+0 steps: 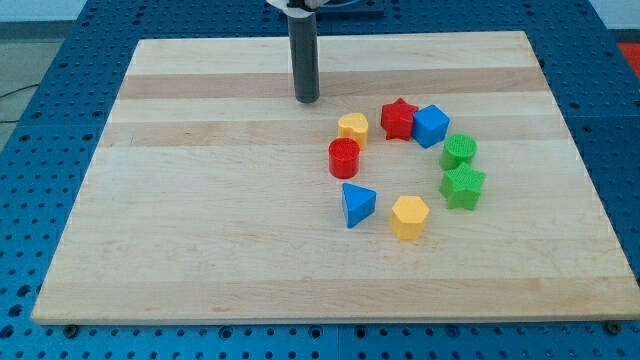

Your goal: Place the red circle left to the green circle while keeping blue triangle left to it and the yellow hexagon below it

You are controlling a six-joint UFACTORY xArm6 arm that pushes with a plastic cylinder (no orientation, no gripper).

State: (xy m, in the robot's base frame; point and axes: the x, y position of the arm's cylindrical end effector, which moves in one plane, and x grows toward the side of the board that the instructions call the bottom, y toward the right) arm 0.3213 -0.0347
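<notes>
Nearest you, yellow hexagon (410,217) sits beside blue triangle (358,204), red circle (344,157) above, green circle (459,151) right; my tip (306,99), fingerless, seemingly waits behind them.

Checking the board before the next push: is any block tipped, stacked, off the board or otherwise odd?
Nothing stands out. All eight blocks sit flat in a loose ring on the wooden board, none stacked. The red star touches the blue cube. My tip is above bare board behind the yellow heart, touching nothing.
</notes>
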